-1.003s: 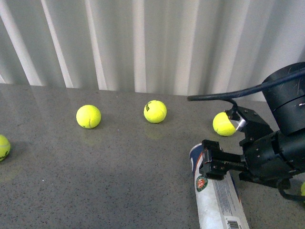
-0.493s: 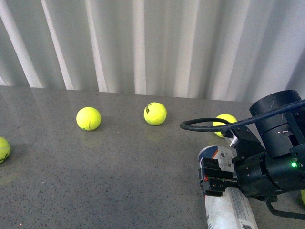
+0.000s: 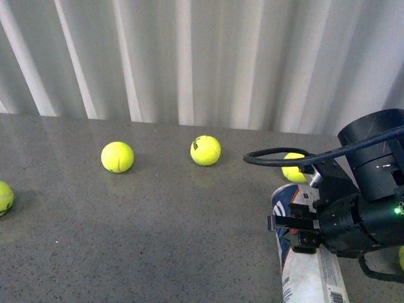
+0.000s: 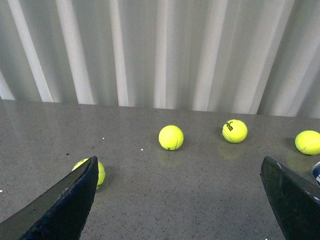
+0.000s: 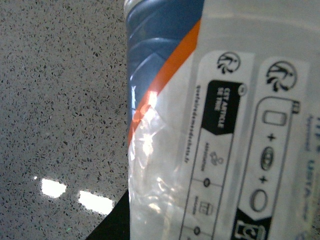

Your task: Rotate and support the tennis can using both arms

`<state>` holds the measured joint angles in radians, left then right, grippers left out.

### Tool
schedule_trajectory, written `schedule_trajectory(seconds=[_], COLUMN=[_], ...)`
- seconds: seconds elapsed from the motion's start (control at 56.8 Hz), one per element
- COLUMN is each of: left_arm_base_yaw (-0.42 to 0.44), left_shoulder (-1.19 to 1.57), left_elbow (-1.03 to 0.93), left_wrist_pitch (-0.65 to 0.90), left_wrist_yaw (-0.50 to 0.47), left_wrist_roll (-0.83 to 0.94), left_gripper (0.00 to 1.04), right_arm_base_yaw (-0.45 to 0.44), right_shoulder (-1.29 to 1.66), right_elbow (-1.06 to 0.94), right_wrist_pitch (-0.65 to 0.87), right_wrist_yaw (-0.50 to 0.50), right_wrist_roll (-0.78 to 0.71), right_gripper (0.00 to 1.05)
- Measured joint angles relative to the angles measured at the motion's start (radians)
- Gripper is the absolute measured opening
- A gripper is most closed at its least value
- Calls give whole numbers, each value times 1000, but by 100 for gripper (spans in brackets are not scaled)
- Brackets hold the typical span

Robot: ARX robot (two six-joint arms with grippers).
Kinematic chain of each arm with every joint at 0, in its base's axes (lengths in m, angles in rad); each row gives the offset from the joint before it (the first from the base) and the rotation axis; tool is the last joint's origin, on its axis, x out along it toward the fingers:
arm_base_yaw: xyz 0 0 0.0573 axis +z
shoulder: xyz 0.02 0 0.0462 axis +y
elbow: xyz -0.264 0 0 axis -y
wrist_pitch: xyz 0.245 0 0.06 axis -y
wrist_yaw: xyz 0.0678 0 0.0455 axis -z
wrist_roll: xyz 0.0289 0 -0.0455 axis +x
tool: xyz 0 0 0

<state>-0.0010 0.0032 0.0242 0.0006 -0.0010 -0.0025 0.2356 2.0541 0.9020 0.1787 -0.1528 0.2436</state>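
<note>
The tennis can lies low at the front right, its far end pointing away from me, barcode near the bottom edge. My right gripper is shut on the tennis can near its far end; the black right arm with its thick cable covers the can's right side. In the right wrist view the can's blue, orange and white label fills the right part of the picture, pressed close. My left gripper is open and empty above bare table; it does not show in the front view.
Yellow-green tennis balls lie on the grey table: one at the far left edge, two in the middle, one behind the right arm. A white pleated curtain closes the back.
My right arm has turned and shifted right with the can. The can's far end moved right and rolled, so the round logo no longer shows and the blue-orange side faces me.
</note>
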Motion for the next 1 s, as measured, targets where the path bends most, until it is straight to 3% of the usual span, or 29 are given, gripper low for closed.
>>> schedule_trajectory(seconds=[0.352,0.51,0.669,0.827,1.003], left_arm_base_yaw=[0,0,0,0,0], left_shoulder=[0,0,0,0,0], left_elbow=[0,0,0,0,0], left_wrist_pitch=[0,0,0,0,0], left_wrist_yaw=[0,0,0,0,0], left_wrist_roll=[0,0,0,0,0], left_gripper=[98,98,98,98,98], right_arm_base_yaw=[10,37,89,150,212], right_shoulder=[-42,-78,-101,-81,15], right_elbow=[38,59,65,87,139], right_wrist_pitch=[-56,-46,32,166,284], right_wrist_yaw=[101,198,322,397,359], right_wrist_roll=[-90,-192,-400,-700,-994], right_gripper=[19,17,16,15,14])
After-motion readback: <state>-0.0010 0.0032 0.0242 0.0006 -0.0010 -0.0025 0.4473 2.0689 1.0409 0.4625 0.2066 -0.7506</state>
